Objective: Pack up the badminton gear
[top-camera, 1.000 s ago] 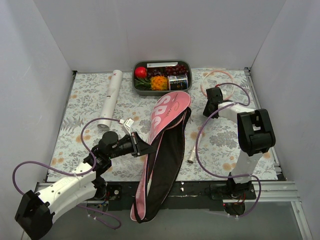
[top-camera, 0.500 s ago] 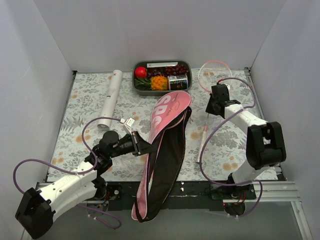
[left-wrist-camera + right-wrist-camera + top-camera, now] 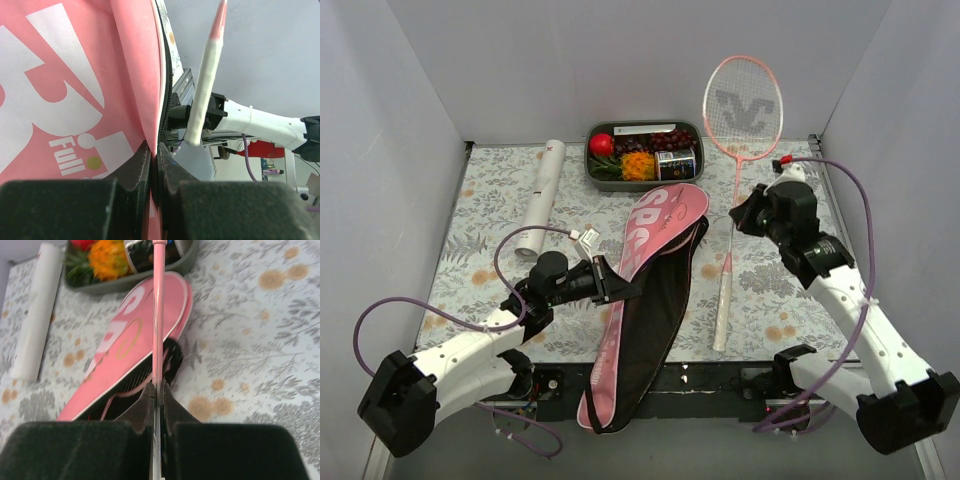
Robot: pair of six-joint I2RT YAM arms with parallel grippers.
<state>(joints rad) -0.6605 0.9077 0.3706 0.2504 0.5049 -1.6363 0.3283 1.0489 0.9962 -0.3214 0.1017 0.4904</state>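
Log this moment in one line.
left gripper: shut on long pink racket bag | right gripper: shut on thin pink-framed racket shaft

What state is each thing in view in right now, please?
Racket bag, open along one side, edge pinched.
Racket, gripped at its shaft, head tilted up.
Cardboard tube, lying flat, untouched.
Food tray, uncovered, filled.
Left gripper, jaws shut on the bag's edge.
Right gripper, jaws shut on the racket's shaft.
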